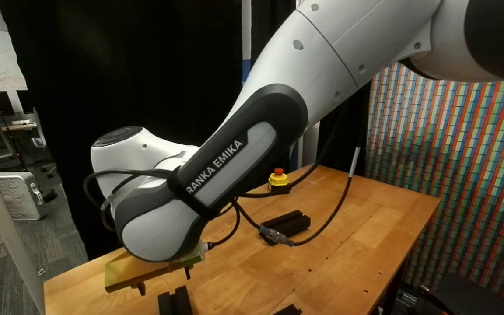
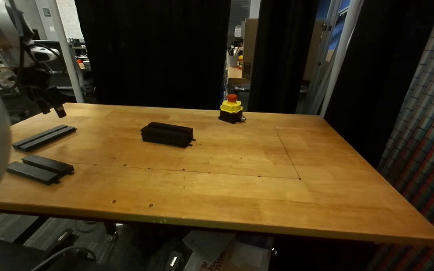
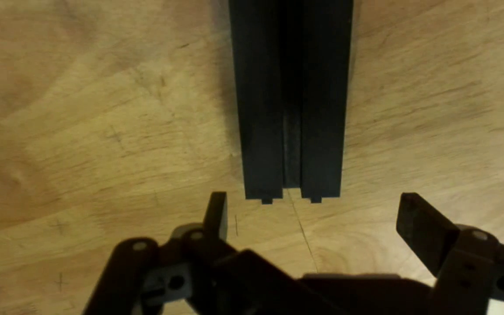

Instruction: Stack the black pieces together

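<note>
A compact black block of pieces shows on the table in both exterior views (image 1: 293,224) (image 2: 167,134); a cable connector partly covers it in one of them. A long grooved pair of black bars (image 2: 32,140) lies at the table's left in an exterior view. Two shorter black slabs (image 2: 38,171) lie side by side nearer the front edge. My gripper (image 3: 314,214) is open and empty in the wrist view. A pair of parallel black bars (image 3: 261,109) lies ahead of the fingertips, its end between them in width. My gripper (image 2: 54,109) hangs above the table.
A yellow-and-red emergency-stop button (image 2: 231,107) stands at the table's far edge; it also shows in an exterior view (image 1: 278,180). A cable (image 1: 339,205) hangs from the arm over the table. The wooden table's front edge (image 2: 217,227) shows in an exterior view.
</note>
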`<state>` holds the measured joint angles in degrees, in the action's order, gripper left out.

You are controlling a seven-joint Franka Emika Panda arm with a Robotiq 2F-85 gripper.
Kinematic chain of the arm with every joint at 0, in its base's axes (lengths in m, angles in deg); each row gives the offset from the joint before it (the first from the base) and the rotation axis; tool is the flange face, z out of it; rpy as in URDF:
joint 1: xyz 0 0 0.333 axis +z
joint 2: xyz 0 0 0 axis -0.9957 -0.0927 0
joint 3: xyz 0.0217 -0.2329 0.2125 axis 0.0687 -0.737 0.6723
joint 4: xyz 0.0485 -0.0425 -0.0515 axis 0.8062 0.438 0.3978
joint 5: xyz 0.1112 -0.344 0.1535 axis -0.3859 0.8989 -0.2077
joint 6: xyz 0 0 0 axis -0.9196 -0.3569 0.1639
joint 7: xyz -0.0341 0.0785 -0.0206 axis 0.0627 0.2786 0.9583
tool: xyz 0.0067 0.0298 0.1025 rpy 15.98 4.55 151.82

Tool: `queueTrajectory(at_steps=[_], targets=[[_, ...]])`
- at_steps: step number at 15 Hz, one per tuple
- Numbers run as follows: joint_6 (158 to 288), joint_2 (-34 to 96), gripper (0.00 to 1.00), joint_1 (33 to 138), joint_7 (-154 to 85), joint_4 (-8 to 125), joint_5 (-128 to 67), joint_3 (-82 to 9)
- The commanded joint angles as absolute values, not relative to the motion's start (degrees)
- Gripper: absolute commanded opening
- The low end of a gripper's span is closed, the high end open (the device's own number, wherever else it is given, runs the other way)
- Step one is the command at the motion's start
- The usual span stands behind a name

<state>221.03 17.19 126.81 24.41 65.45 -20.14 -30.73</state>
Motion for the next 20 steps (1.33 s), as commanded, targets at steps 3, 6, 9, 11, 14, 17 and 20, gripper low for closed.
queueTrajectory(at_steps=[3, 6, 9, 11, 14, 17, 20], targets=[[217.47, 16.95, 1.0, 122.64, 18.34, 63.78, -25.78, -25.02], [218.29, 16.85, 1.0, 121.49, 16.64, 64.3, -27.27, -23.75], [219.02, 17.1, 1.0, 120.57, 15.44, 65.32, -28.21, -23.09], [219.47, 16.77, 1.0, 120.36, 15.7, 65.62, -28.07, -23.15], [219.72, 16.15, 1.0, 120.06, 15.79, 65.92, -27.97, -23.21], [220.56, 15.44, 1.0, 119.75, 15.69, 66.37, -28.15, -23.13], [221.71, 15.1, 1.0, 119.73, 15.97, 67.28, -27.93, -23.29]])
